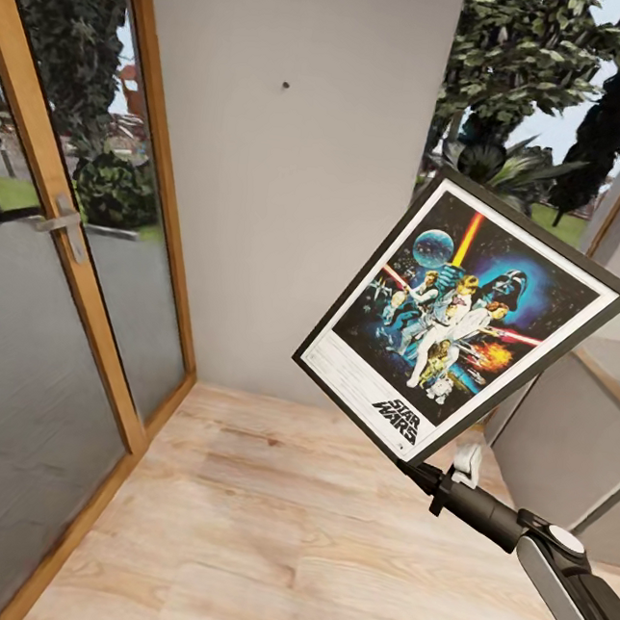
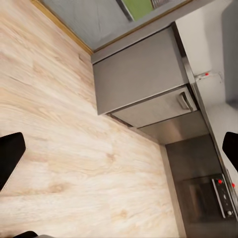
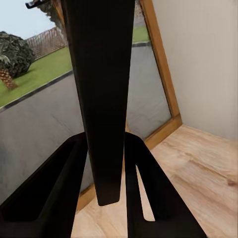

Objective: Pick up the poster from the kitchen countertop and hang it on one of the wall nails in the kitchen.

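The right gripper (image 1: pixel 423 472) is seen low at the right of the head view, closed on the bottom corner of the rectangular black-framed Star Wars poster (image 1: pixel 464 319). In the right wrist view the two black fingers (image 3: pixel 59 188) are pressed against either side of the frame's dark edge (image 3: pixel 101 99), which runs up between them. The poster is held up in the air, tilted so that one corner points down into the gripper (title strip at the lower end, artwork facing the camera). It is carried in front of the plain light grey wall (image 1: pixel 285 200) and is not touching it, as far as can be judged.

A small dark wall nail (image 1: pixel 285 84) is seen high on that wall, up and to the left of the poster, well apart from it. A wood-framed glass door (image 1: pixel 53 269) with a metal handle (image 1: pixel 61 219) stands at the left, and the pale wooden plank floor (image 1: pixel 272 538) lies below.

The left gripper (image 2: pixel 119 158) is open wide, with its black fingertips (image 2: pixel 10 153) at opposite edges of the left wrist view and nothing between them. Beyond it the wooden floor, grey cabinet fronts (image 2: pixel 144 74) and a dark built-in oven (image 2: pixel 203 198) with red lights are shown.
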